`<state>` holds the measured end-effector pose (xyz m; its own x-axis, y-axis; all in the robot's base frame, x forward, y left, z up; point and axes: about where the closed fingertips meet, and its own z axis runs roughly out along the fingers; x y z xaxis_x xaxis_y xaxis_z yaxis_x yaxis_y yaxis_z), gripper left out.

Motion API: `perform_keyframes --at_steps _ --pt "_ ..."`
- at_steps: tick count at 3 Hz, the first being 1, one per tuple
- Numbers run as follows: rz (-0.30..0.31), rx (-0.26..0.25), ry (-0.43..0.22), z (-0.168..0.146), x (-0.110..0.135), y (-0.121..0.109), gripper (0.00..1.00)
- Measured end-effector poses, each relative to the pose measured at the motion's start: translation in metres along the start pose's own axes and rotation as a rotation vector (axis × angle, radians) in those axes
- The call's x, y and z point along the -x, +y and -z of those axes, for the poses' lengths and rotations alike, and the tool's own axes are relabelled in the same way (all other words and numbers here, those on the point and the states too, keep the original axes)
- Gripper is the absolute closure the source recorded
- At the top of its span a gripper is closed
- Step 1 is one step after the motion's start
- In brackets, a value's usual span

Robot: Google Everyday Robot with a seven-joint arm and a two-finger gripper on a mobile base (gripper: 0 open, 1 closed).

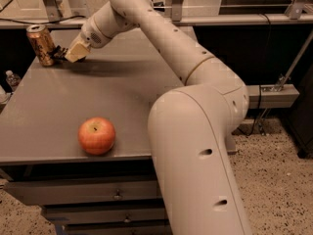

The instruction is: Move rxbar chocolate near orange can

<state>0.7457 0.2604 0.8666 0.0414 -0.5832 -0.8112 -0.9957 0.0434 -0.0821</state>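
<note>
The gripper (60, 54) hangs low over the far left corner of the grey table (127, 92). Well apart from it, nearer the camera and a little to the right, a red-orange apple (97, 135) stands upright by the table's front edge. Drawers (88, 192) with small knobs sit under that edge. Left of the gripper and lower, off the table, stands a clear bottle (12, 81). Speckled floor (279, 180) lies far right.

hand (62, 54) just beside orange can (41, 44); apple (97, 135) near front edge; table (137, 89) middle open.
</note>
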Motion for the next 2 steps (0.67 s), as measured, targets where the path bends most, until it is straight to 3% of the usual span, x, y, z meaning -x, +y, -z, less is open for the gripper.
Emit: perform_keyframes --at_steps 1,2 --pt "0.002 0.008 -0.011 0.0012 0.0036 0.0018 0.14" --pt "0.002 0.014 -0.015 0.0025 0.0055 0.003 0.0"
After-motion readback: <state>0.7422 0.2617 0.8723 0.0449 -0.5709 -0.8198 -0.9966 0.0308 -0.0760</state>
